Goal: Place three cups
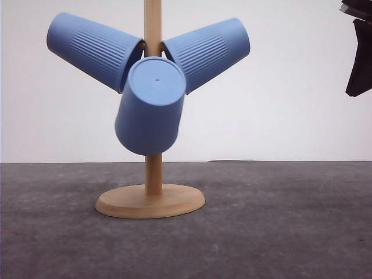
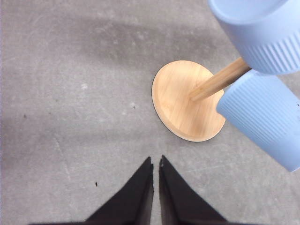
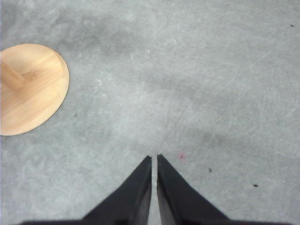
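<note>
Left gripper (image 2: 155, 161) clenched, holding nothing, above bare grey tabletop (image 2: 70, 93). Just beyond its tips: the wooden stand (image 2: 187, 101) (round base, upright pole) carrying the three cups (image 1: 152, 104), hung mouth-inward and angled outward. Right gripper (image 3: 154, 158) likewise closed and empty; stand base well off to one side.

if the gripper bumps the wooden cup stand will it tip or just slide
Probably tips rather than slides: the wooden stand carries three cups high on a thin post, so it looks top-heavy. Its round base is fairly wide, which should resist a light nudge. The matte grey table likely grips.
</note>
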### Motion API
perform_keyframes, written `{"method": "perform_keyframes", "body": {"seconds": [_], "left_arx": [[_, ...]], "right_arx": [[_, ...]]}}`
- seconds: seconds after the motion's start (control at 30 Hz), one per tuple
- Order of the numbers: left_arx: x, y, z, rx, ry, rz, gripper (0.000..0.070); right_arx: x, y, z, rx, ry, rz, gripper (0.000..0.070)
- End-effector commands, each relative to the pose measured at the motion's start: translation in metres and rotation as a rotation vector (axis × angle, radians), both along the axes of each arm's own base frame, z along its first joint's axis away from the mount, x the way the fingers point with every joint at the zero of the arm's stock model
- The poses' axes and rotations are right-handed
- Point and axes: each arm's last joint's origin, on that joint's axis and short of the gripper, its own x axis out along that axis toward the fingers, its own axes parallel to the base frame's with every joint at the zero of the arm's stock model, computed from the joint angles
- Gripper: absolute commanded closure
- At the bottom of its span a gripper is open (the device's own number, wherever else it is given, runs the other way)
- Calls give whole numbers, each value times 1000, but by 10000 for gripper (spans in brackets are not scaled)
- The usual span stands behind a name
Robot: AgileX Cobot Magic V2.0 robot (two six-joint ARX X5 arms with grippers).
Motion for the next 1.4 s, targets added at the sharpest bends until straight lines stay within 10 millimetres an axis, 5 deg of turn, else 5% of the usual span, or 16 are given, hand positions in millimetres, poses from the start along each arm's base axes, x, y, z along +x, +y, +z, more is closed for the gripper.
{"method": "perform_keyframes", "body": {"seconds": [0.0, 0.4, 0.7, 0.93, 1.23, 1.37], "left_arx": [[1, 0, 3, 15, -24, -10, 700], [-7, 0, -2, 74, -143, -58, 700], [-37, 2, -66, 185, -616, 55, 700], [-48, 4, -118, 237, -649, 163, 700], [-43, -2, -150, 221, -696, 134, 700], [-43, -2, -150, 222, -695, 143, 700]], "right_arx": [[3, 1, 3, -2, -21, 9, 683], [3, 1, 3, -2, -25, 8, 684], [3, 1, 3, -2, -25, 8, 684], [3, 1, 3, -1, -25, 9, 684], [2, 1, 3, -1, -27, 8, 684], [2, 1, 4, -1, -28, 9, 684]]}}
